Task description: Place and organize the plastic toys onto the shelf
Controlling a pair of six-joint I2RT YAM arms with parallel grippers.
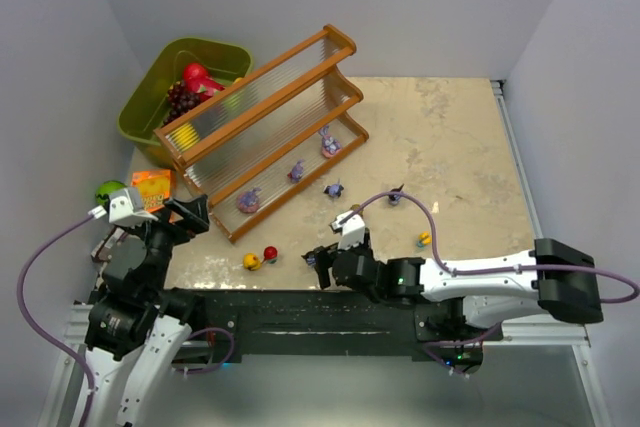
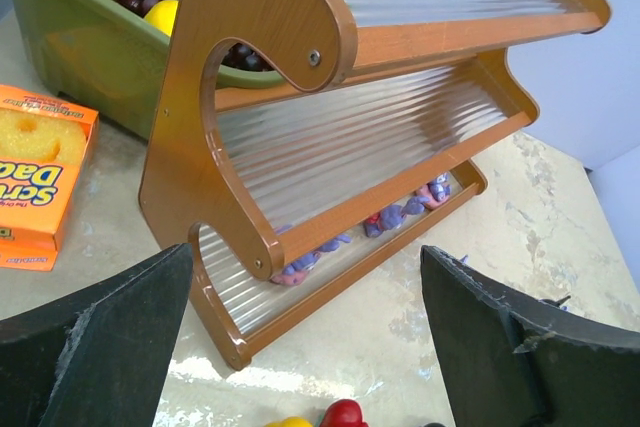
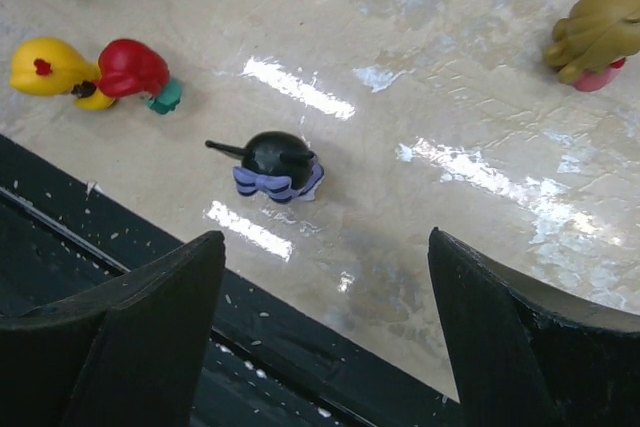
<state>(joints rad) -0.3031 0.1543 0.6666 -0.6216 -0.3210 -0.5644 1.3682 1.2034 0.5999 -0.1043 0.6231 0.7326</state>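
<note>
The shelf (image 1: 262, 125) stands slanted at the back left, its lowest tier holding three purple bunny-like toys (image 1: 248, 201) (image 2: 300, 265). On the table lie a yellow toy (image 1: 252, 261) (image 3: 45, 67) and a red toy (image 1: 270, 254) (image 3: 132, 67) side by side. A black toy with a purple bow (image 3: 275, 165) lies just ahead of my right gripper (image 3: 325, 332) (image 1: 320, 261), which is open and empty. An olive toy (image 3: 600, 32) sits further right. My left gripper (image 2: 310, 347) (image 1: 192, 211) hovers open near the shelf's near end, holding nothing.
An olive-green bin (image 1: 150, 97) with red fruit and grapes sits behind the shelf. An orange box (image 1: 150, 187) (image 2: 40, 177) and a green ball (image 1: 108, 190) lie at the left edge. Two dark blue toys (image 1: 334, 189) (image 1: 396, 197) rest mid-table. The black front rail (image 3: 120, 247) runs below the right gripper.
</note>
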